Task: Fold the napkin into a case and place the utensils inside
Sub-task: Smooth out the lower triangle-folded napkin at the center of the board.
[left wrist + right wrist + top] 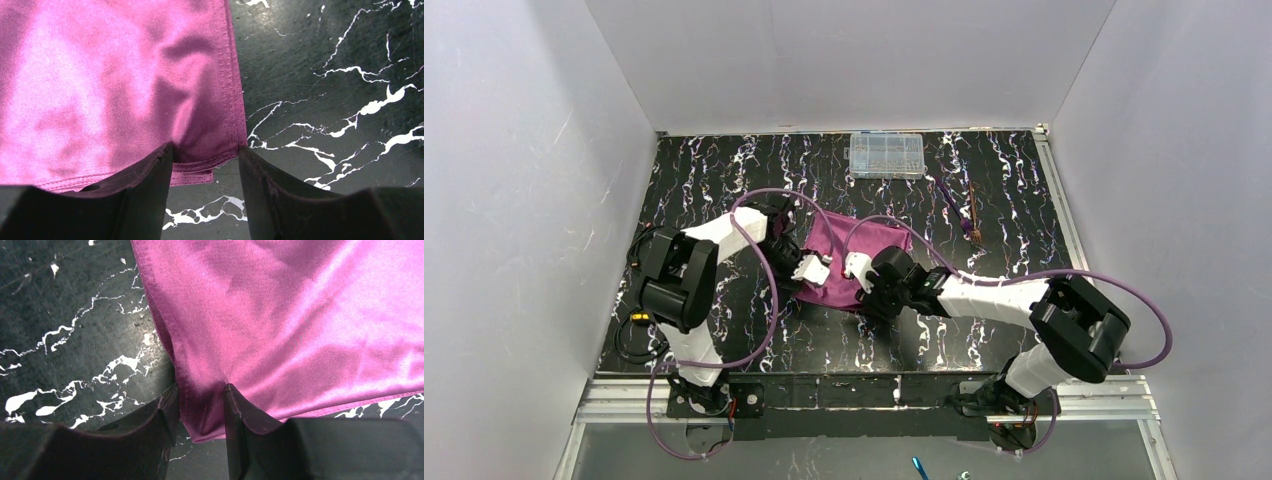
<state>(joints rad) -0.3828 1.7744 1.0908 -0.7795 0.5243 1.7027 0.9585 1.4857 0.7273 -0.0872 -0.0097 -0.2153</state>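
Note:
The plum-purple napkin (856,248) lies flat on the black marbled table, between my two grippers. My left gripper (812,268) is at its near left corner. In the left wrist view the gripper (206,150) is open and straddles that corner of the napkin (110,85), with cloth puckered between the fingers. My right gripper (858,270) is at the near right corner. Seen from the right wrist, the gripper (200,388) is open too, with the napkin (300,315) corner between its jaws. The utensils (964,208), one purple and one copper stick, lie at the far right, apart from the cloth.
A clear plastic compartment box (886,155) stands at the back of the table. White walls close in the table on three sides. Purple cables loop over both arms, and one crosses above the napkin.

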